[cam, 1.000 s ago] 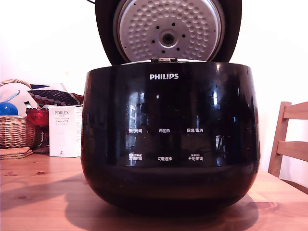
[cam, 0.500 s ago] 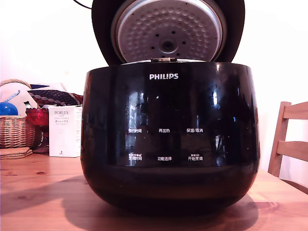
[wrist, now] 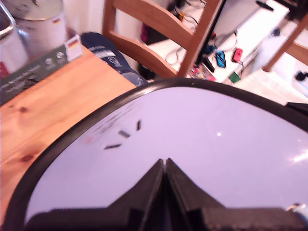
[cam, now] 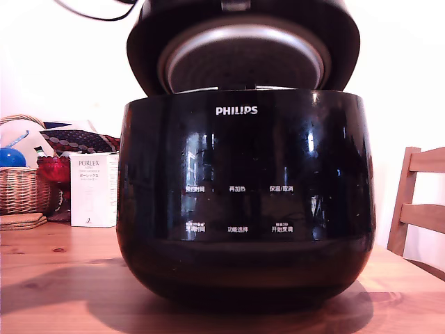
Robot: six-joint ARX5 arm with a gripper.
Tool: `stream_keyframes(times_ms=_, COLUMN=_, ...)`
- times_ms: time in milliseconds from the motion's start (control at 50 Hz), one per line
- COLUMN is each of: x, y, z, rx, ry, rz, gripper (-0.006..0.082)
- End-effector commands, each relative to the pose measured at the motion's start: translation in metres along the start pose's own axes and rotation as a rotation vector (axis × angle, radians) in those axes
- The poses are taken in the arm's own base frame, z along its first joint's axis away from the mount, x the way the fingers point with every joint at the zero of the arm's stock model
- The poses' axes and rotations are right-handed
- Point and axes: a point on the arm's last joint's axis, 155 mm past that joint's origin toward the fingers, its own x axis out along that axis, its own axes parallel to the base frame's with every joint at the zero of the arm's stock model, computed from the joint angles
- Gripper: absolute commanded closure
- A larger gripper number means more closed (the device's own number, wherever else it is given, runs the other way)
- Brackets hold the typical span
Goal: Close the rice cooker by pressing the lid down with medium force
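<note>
While closed, fingers (wrist: 165,166) against lid (wrist: 202,139).

We see the rice cooker (cam: 245,202) as glossy black plastic, mirror-smooth, with white printed labels. The lid (cam: 243,49) shows a dull silver metal underside; its top (wrist: 192,144) gleams pale with reflected light. The table (cam: 55,285) is knotty, lightly varnished wood. At left, a woven wicker basket (cam: 21,188) and a matt paper box (cam: 94,191).

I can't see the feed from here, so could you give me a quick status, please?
Gripper shut, tips against the lid. Lid partway down, not latched on the cooker. Nothing visible between lid and rim.
</note>
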Motion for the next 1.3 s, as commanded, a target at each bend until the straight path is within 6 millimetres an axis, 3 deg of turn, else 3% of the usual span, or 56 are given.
stream_keyframes(times_ms=0, x=0.005, y=0.001, z=-0.024, rx=-0.020, ry=0.036, rz=0.006, gripper=0.0791)
stream_keyframes(times_ms=760, x=-0.025, y=0.000, z=-0.046, rx=0.047, ry=-0.226, rz=0.031, gripper=0.0791)
stream_keyframes(times_ms=1280, x=-0.018, y=-0.026, z=-0.076, rx=0.119, ry=-0.230, rz=0.012, gripper=0.0791)
